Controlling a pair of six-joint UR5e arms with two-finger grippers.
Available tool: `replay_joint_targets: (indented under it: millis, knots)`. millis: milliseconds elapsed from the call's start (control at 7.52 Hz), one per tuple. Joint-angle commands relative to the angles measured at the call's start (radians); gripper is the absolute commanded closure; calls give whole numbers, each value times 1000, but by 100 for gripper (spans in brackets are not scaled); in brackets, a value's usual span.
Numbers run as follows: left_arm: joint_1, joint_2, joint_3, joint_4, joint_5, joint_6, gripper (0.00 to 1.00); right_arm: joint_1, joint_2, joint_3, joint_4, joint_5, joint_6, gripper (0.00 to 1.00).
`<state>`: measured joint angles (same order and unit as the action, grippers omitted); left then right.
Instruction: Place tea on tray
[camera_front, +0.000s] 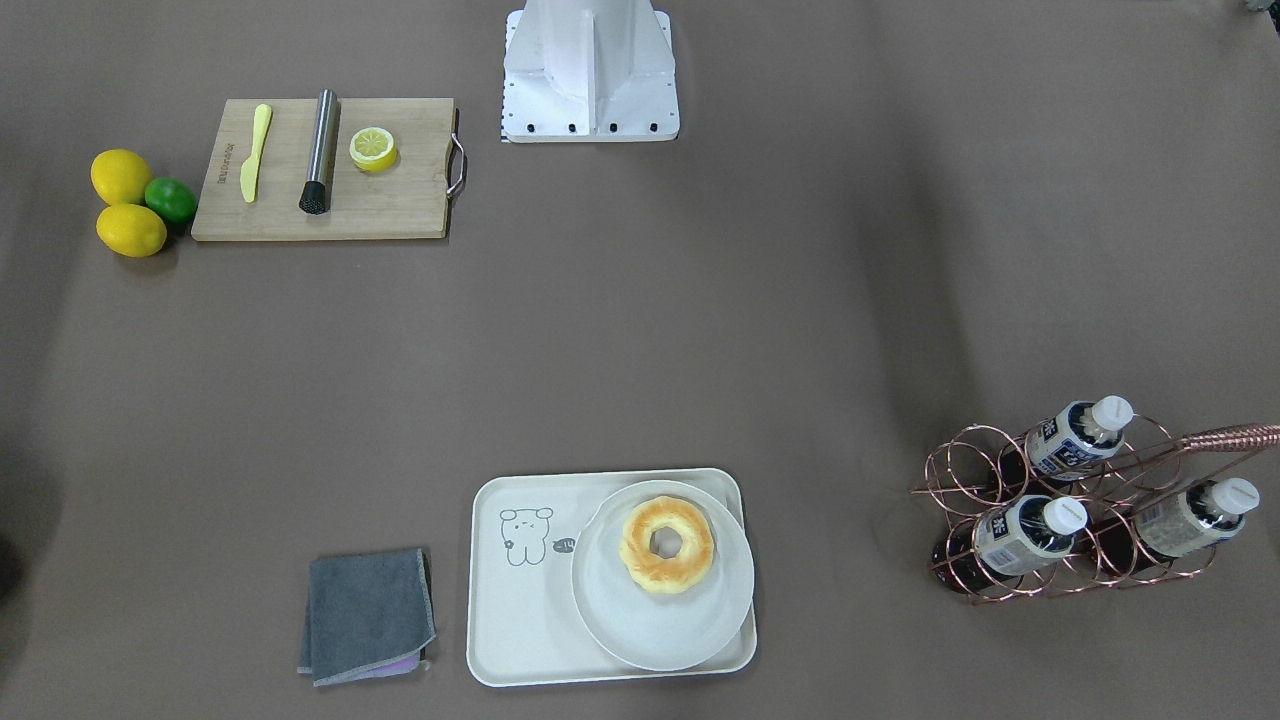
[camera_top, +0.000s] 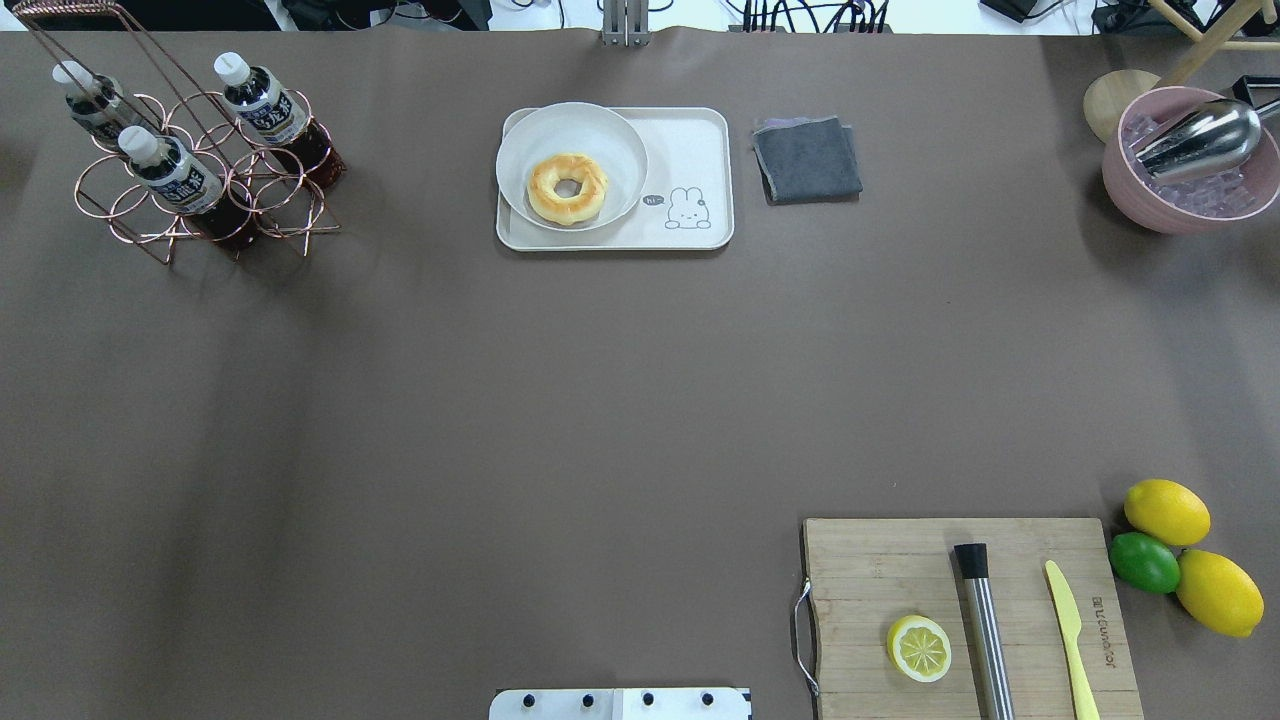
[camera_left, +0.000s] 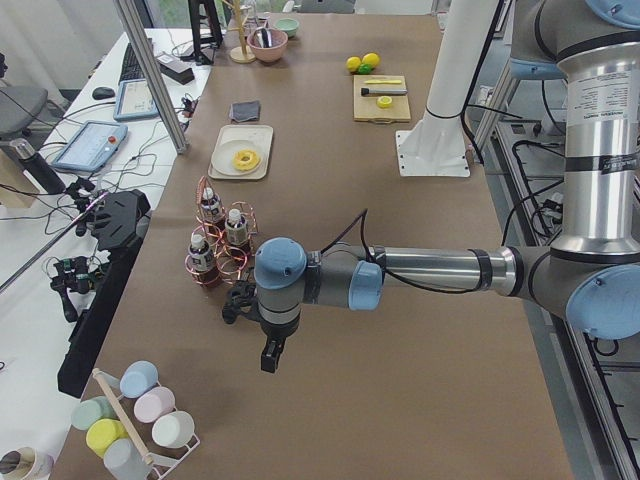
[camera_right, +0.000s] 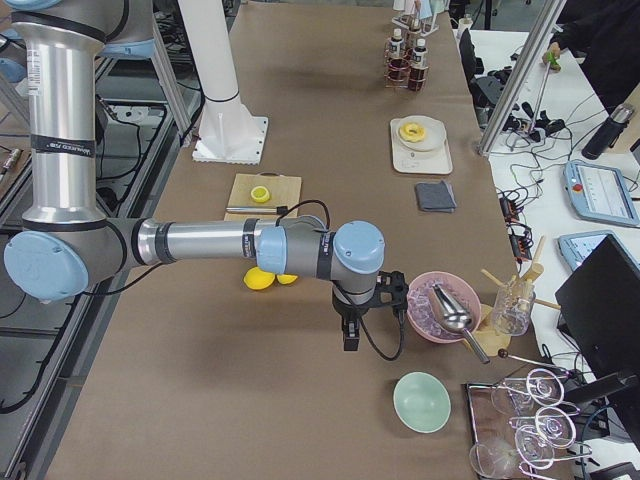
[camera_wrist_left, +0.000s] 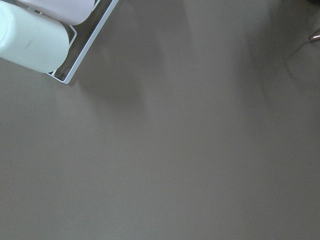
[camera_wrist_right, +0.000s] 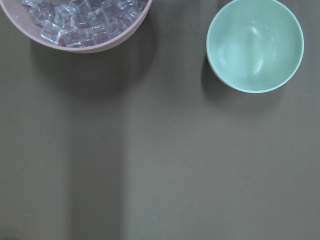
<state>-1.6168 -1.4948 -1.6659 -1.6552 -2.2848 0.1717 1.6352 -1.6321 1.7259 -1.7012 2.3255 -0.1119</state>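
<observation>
Three tea bottles with white and dark-blue labels (camera_front: 1075, 442) (camera_front: 1022, 537) stand in a copper wire rack (camera_front: 960, 480). They also show in the overhead view (camera_top: 178, 178) (camera_top: 266, 106). The cream tray (camera_front: 520, 610) with the line-drawn animal lies mid-table, far side (camera_top: 690, 150). My left gripper (camera_left: 269, 356) hangs over bare table just short of the rack (camera_left: 215, 255). My right gripper (camera_right: 349, 338) hangs near the pink bowl (camera_right: 432, 305). I cannot tell whether either gripper is open or shut.
A round plate with a doughnut (camera_front: 666, 545) fills half the tray. A grey cloth (camera_front: 368, 615) lies beside it. A cutting board (camera_front: 330, 170) holds a lemon half, knife and metal muddler, with lemons and a lime (camera_front: 140, 200) alongside. A green bowl (camera_wrist_right: 255, 45) and the ice bowl (camera_wrist_right: 75, 25) lie under my right wrist.
</observation>
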Motion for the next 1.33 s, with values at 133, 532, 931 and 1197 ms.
replay_joint_targets:
  millis: [133, 532, 931, 1197]
  knots:
    - [37, 1, -21, 0, -1, -8, 2, 0, 0, 1, 0, 0, 0, 0]
    - [89, 11, -206, -2, 11, -126, 2, 0, -2, 0, 0, -2, 6, 0]
    - [112, 7, -285, -131, -5, -147, 2, 0, -2, -2, 0, -3, 6, 0]
    - [176, 2, -278, -193, -34, -616, 2, 0, -2, 0, 0, -5, 6, 0]
